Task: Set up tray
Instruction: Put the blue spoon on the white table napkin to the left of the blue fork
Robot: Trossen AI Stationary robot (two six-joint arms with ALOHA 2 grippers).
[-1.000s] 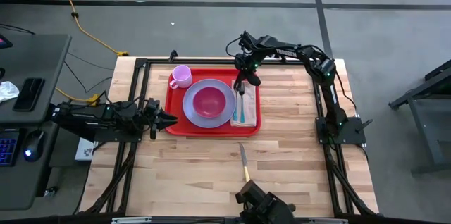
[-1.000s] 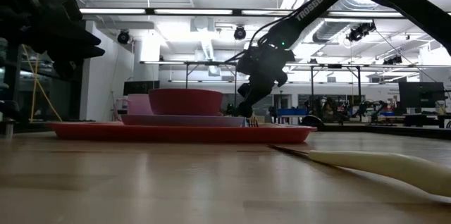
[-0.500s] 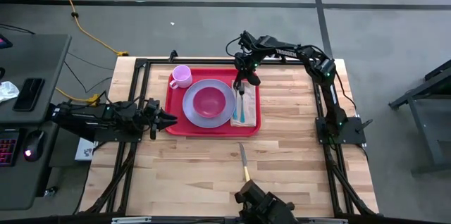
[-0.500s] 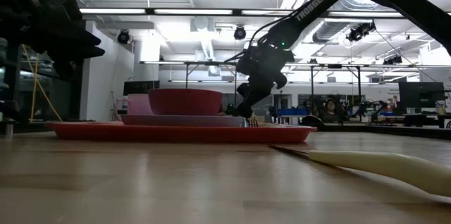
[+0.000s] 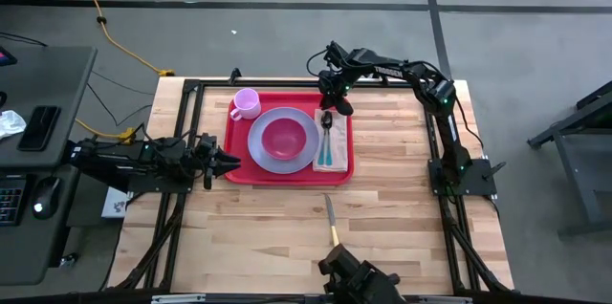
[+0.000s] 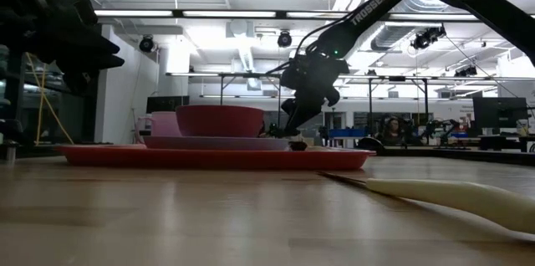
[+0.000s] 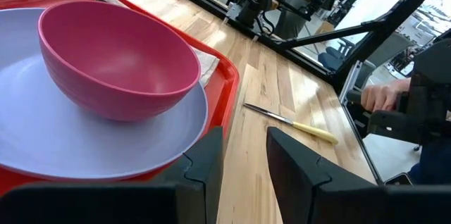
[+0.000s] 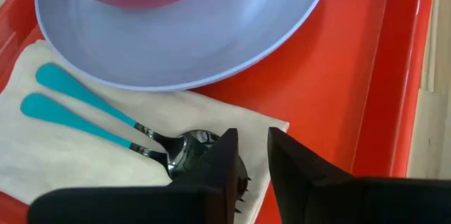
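We see the red tray [image 5: 338, 165] lying flat on the wooden table [image 5: 382, 199] between the two arms, with its long side running from the left arm toward the right arm, so both can reach it. On it sit a purple plate [image 5: 271, 156] with a pink bowl [image 5: 284, 137], a pink cup [image 5: 245, 103], and a napkin [image 5: 339, 156] holding two blue-handled pieces [image 8: 67, 101] side by side. Our right gripper [image 5: 335, 106] hangs just above their far ends with its fingers a little apart and holding nothing, our left gripper [image 5: 225, 160] waits by the tray's left edge, also a little apart and empty, and a knife [image 5: 331, 218] lies off the tray, so we think it goes on next.
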